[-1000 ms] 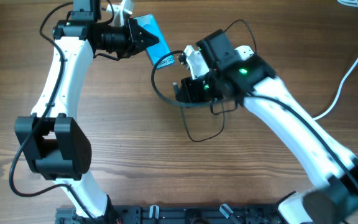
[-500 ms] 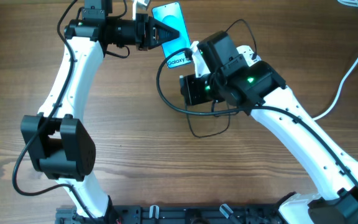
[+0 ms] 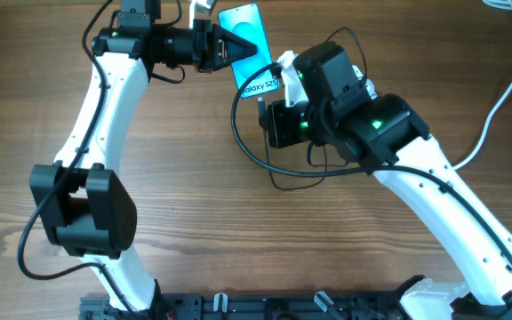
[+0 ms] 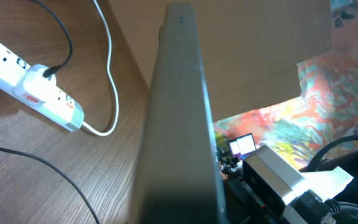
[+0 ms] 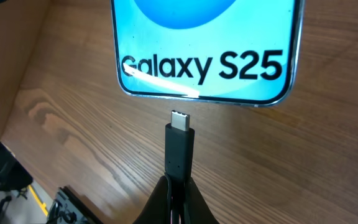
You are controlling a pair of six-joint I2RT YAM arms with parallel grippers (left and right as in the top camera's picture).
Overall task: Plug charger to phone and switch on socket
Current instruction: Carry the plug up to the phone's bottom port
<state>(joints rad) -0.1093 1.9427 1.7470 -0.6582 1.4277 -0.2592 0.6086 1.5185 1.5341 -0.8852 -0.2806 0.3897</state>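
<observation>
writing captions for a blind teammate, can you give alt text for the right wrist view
A black charger plug, pinched in the right end effector, points its metal tip at the bottom edge of a phone, with a small gap left between them. The phone's cyan screen reads "Galaxy S25", and a wooden table shows behind.

charger just below phone
</observation>
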